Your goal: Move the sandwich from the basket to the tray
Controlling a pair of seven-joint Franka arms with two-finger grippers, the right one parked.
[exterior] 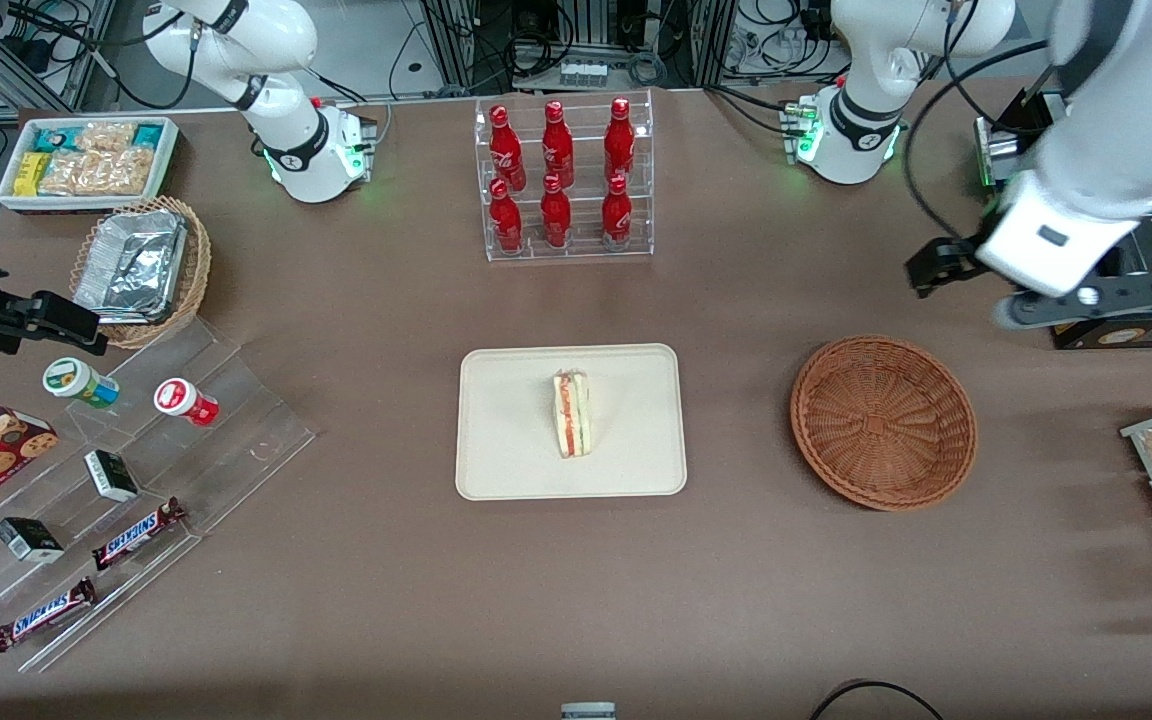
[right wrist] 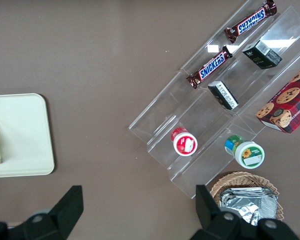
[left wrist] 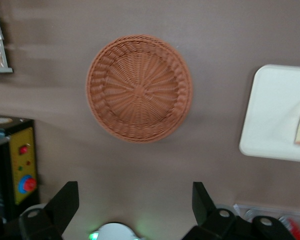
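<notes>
Sandwich (exterior: 572, 413) lies on the tray (exterior: 506, 470), roughly mid-tray, resting on an edge with the red and green filling edge showing. Basket (exterior: 882, 422) is empty, beside the tray toward the working arm's end of the table, well apart from it. Gripper (left wrist: 135, 202) hangs high above the table, farther from the front camera than the basket, fingers spread wide, holding nothing. Judging by this, the transfer looks done; nothing left except maybe parking the arm.
</notes>
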